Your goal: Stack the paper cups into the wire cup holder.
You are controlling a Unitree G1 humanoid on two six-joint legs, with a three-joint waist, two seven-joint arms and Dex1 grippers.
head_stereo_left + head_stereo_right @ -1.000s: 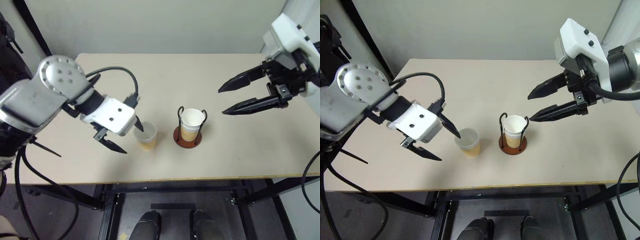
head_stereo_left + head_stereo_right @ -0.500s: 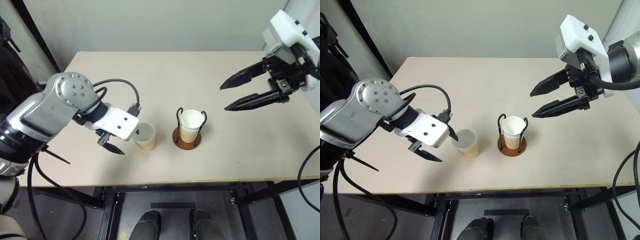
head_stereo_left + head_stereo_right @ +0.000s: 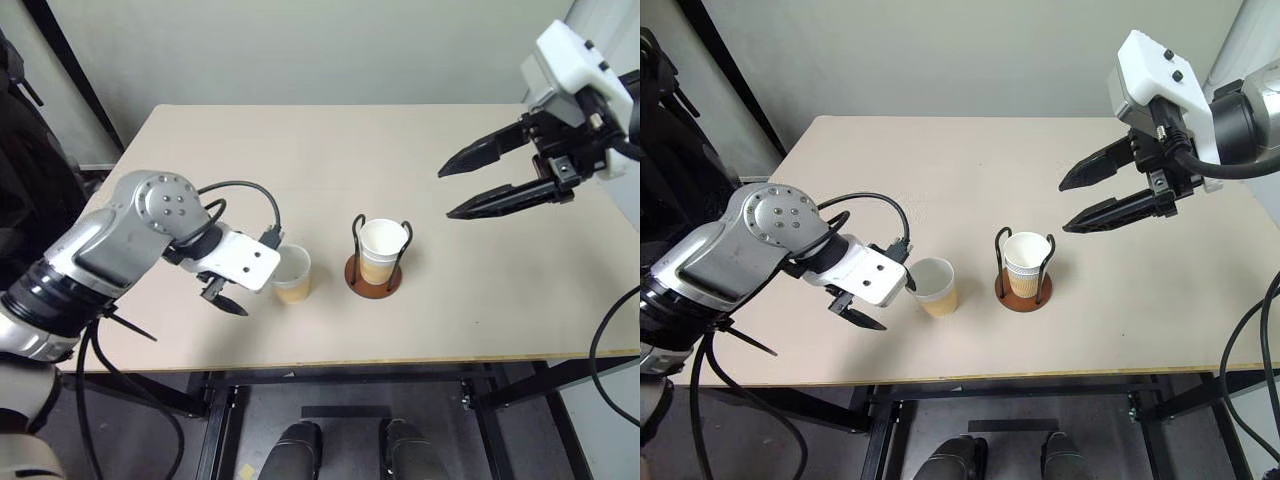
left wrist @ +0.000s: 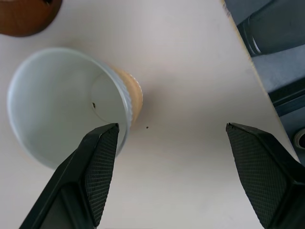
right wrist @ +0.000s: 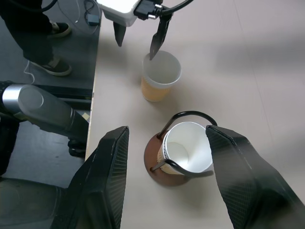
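I see one paper cup [image 3: 1027,264] seated in the wire cup holder [image 3: 1025,288] mid-table; left of it an empty loose cup [image 3: 934,286], one finger of my spread left gripper [image 3: 880,300] over its rim. Right gripper [image 3: 1068,205] spread, far right.

Paper cup [image 3: 292,273] upright on table; another nested in wire cup holder [image 3: 376,275].

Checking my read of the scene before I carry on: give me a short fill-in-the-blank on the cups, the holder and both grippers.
1. The wire cup holder already holds a ____.
2. The loose paper cup stands on the table to the holder's ____ in the head views.
3. The left gripper has its fingers ____, one over the loose cup's rim.
4. The right gripper is raised above the table, holding ____.

Missing words: paper cup; left; open; nothing
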